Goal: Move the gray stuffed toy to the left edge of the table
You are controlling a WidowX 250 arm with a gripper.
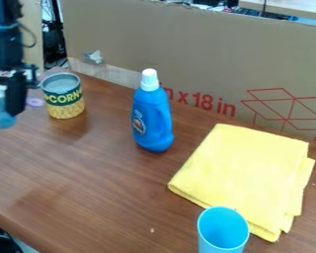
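A rounded bluish item [1, 120] meets the gripper [5, 107], its grip unclear; nearby stands a cylindrical, green-and-yellow-labelled can [63, 98].

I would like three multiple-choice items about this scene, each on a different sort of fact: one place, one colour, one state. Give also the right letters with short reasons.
1. Where does the bottle stand?
A) Between the can and the cloth
B) On top of the cloth
C) Inside a box

2. What colour is the bottle's cap?
A) Red
B) Green
C) White

3. How does the cup stand?
A) On its side
B) Upright, mouth up
C) Upside down

Right letters:
1: A, as the can is on the bottle's left in the picture and the cloth on its right.
2: C, as the cap shows white above the blue body.
3: B, as its round open mouth faces up and the inside shows.
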